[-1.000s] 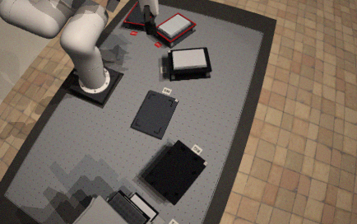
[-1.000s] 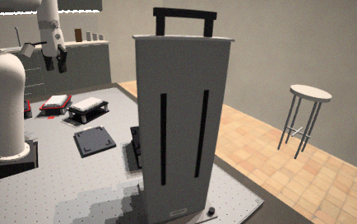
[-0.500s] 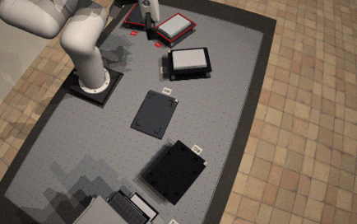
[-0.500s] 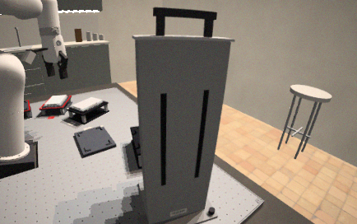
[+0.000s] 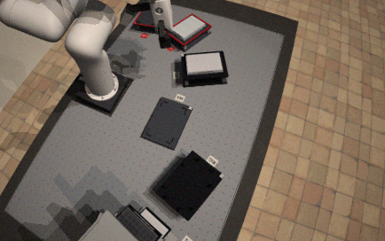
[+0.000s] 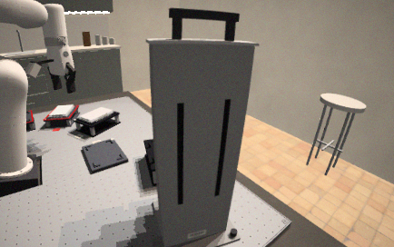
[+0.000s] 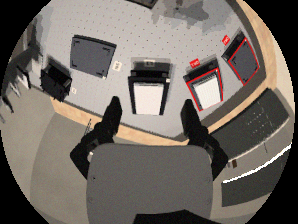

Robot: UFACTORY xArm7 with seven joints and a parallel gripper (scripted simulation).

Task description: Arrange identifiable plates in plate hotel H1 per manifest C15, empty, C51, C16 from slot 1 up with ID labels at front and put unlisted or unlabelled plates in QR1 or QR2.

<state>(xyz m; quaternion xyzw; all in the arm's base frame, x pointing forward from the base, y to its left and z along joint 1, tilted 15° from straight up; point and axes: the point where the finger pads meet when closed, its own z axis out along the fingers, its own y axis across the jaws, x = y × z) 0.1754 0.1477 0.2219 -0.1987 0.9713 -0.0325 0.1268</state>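
Observation:
My gripper (image 5: pixel 163 41) (image 6: pixel 64 84) (image 7: pixel 152 104) is open and empty, high above the far end of the deck. Below it, a red-edged quarantine nest (image 5: pixel 201 34) (image 6: pixel 46 119) (image 7: pixel 190 83) holds a white plate (image 5: pixel 188 26) (image 6: pixel 61 110) (image 7: pixel 205 91). The second red-edged nest (image 5: pixel 138 19) (image 7: pixel 233 46) is empty and is partly hidden behind the arm in the overhead view. Another white plate (image 5: pixel 203 63) (image 6: pixel 95 113) (image 7: pixel 148 95) lies on a raised black nest (image 5: pixel 204 80). The hotel H1 (image 5: pixel 104 228) (image 6: pixel 200 136) stands at the near end; its slots are hidden in the side view.
A flat dark grey nest (image 5: pixel 168 122) (image 6: pixel 104 154) (image 7: pixel 92 52) and a taller black nest (image 5: pixel 188 183) (image 7: pixel 56 78) lie between the hotel and the plates. The robot base (image 5: pixel 99 89) stands at the left. A stool (image 6: pixel 338 129) stands off the deck.

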